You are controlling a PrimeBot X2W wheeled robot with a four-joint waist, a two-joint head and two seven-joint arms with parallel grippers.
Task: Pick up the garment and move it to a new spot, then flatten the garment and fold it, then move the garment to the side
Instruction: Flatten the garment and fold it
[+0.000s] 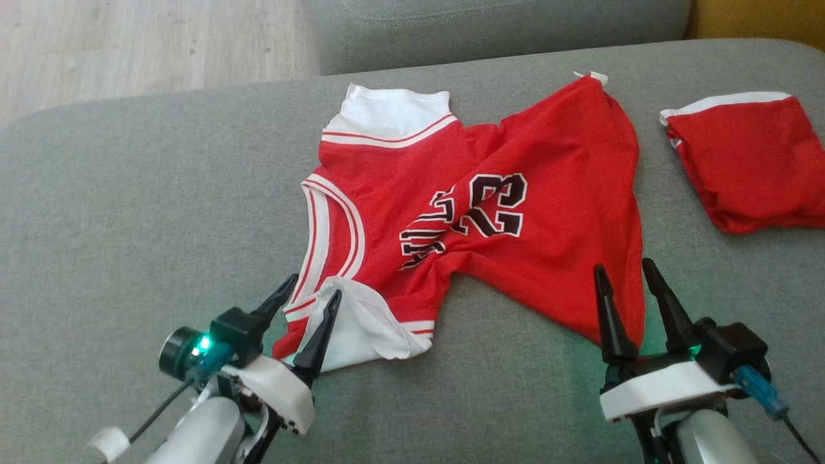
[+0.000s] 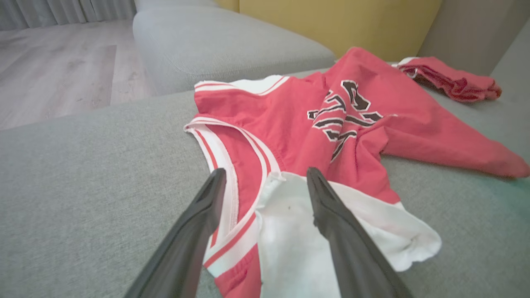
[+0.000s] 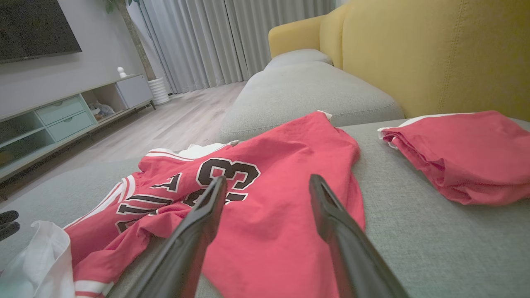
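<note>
Tapered black fingers (image 1: 609, 316) on left end effector (image 1: 314, 287) and right end effector (image 1: 622, 264); white housings (image 1: 664, 386), silver forearms (image 1: 200, 432), green lamp (image 1: 205, 343), blue connector (image 1: 760, 390).

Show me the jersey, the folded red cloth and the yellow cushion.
jersey (image 1: 567, 193), head view, red cloth beside the number.
folded red cloth (image 1: 754, 161), head view, its top face.
yellow cushion (image 3: 434, 54), right wrist view, front face.

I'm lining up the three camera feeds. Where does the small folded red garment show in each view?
Head view: folded red garment at the right edge, upper half.
Left wrist view: folded red garment at the top right, beyond the jersey.
Right wrist view: folded red garment on the right side, mid-height.
Shared landmark: the jersey's black number, left of it in all three.
</note>
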